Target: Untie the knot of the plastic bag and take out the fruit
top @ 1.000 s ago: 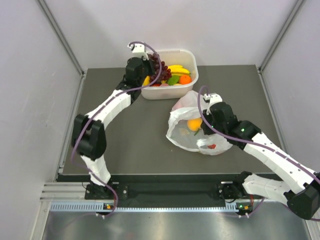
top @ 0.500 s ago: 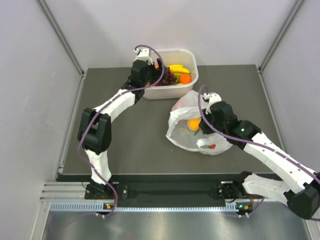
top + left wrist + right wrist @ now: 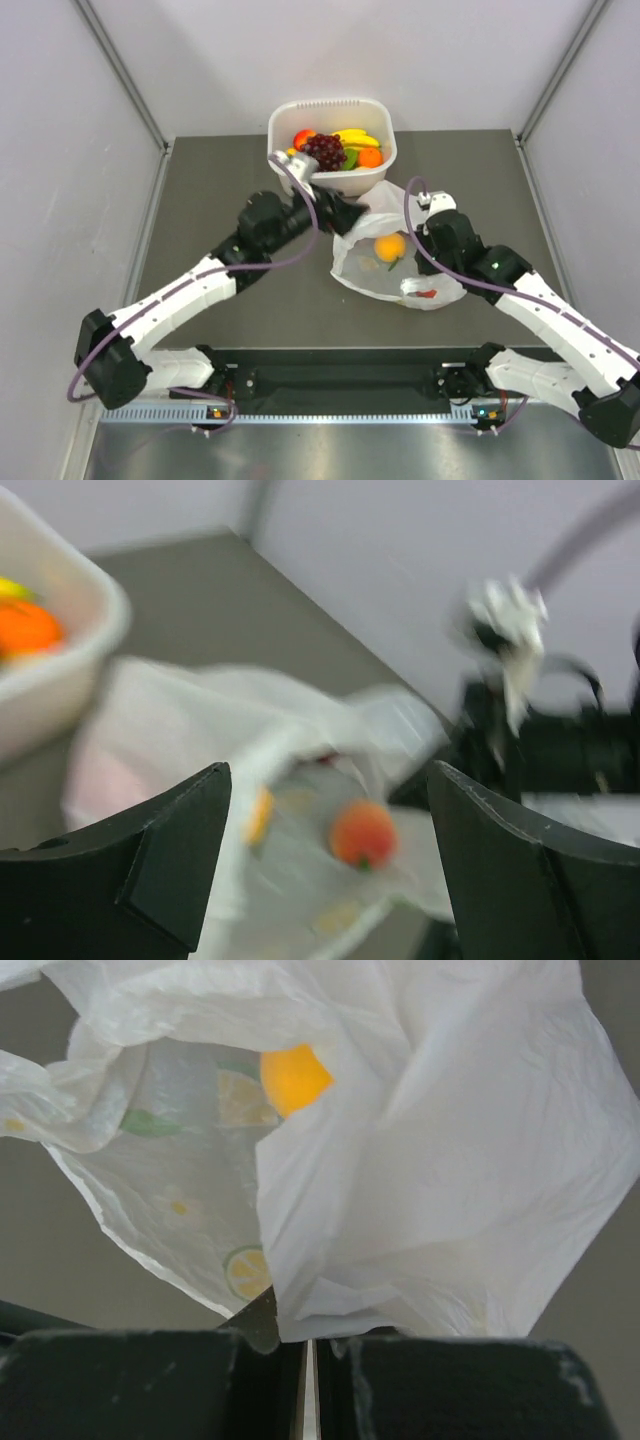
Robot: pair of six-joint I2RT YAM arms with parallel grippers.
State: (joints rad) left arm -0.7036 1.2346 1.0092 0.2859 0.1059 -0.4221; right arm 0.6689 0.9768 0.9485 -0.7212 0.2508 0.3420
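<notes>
Right gripper (image 3: 308, 1348) is clamped shut on a fold of the plastic bag (image 3: 385, 278). It pinches the thin white film on the side nearest that arm, and the right wrist view shows the film rising straight out of the closed fingertips. Left gripper (image 3: 350, 213) is wide open with nothing between its jaws. It hangs over the table (image 3: 220, 190) between the tub (image 3: 330, 104) and the bag, tips aimed at the bag's upper-left side and just beside it. The bag lies on the table right of centre, just in front of the tub, with its mouth slack and gaping so the inside is in view. Inside it are a round yellow-orange fruit (image 3: 389, 246) near the middle and a small red piece (image 3: 425, 293) low on the side toward the right arm. The left wrist view is motion-blurred; the orange blob seen between the fingers there is probably that same round fruit, can't confirm. The tub holds grapes (image 3: 325, 151), bananas (image 3: 356, 136), an orange piece (image 3: 370, 157) and a red piece at its left side.
</notes>
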